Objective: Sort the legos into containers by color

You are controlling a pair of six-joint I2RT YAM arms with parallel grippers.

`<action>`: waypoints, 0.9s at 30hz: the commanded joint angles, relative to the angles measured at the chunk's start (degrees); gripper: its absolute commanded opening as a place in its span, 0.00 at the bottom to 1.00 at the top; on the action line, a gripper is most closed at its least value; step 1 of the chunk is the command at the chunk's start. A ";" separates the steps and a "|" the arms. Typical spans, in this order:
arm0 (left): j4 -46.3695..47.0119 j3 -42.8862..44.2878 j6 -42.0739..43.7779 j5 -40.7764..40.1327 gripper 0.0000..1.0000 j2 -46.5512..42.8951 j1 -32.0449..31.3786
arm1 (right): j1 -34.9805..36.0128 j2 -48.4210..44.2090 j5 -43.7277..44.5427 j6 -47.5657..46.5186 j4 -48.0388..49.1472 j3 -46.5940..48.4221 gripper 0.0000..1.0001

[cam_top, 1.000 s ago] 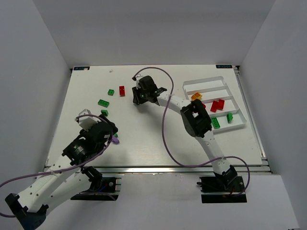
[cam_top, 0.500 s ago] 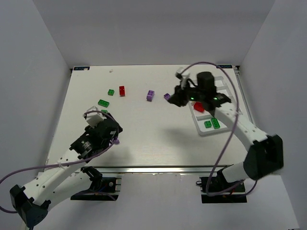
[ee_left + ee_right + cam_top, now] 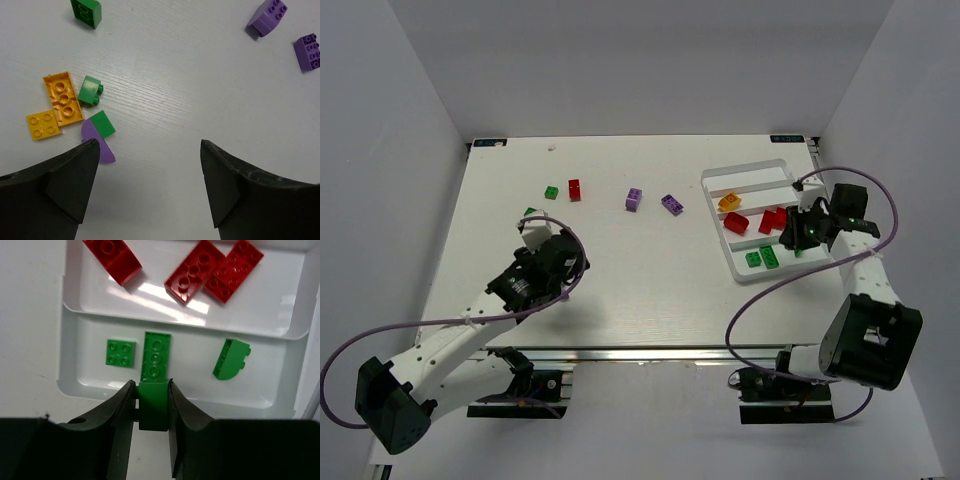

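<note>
My right gripper [image 3: 152, 405] is shut on a small green lego [image 3: 153, 410], held above the near rim of the white tray [image 3: 70, 385]. Its near container holds three green pieces [image 3: 156, 356], the next one red bricks [image 3: 195, 270], and the second from the far end an orange piece [image 3: 729, 201]. My left gripper [image 3: 150, 165] is open above bare table. To its left lie an orange plate [image 3: 63, 97], a yellow piece [image 3: 42, 125], two green legos [image 3: 90, 90] and a purple rounded piece [image 3: 97, 142].
Loose on the table's far half are a green brick [image 3: 551, 192], a red brick [image 3: 574, 189] and two purple bricks [image 3: 634, 199] [image 3: 672, 204]. The tray [image 3: 745, 170] sits at the right, close to the table's right edge. White walls stand around the table.
My right arm swung from the table's middle rightward to the tray. My left arm reached a little farther forward and its jaws opened wider.
</note>
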 commanded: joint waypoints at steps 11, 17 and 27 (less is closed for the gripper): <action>0.46 2.56 2.65 2.93 0.91 1.37 1.05 | -3.72 14.53 2.62 -4.09 1.62 6.65 0.25; -0.33 3.18 3.53 3.54 0.91 1.46 2.10 | -3.90 16.30 2.27 -4.00 2.06 7.71 0.65; 0.55 4.67 9.59 14.69 0.74 4.88 11.06 | -4.60 11.02 -16.68 -20.90 -12.94 14.29 0.79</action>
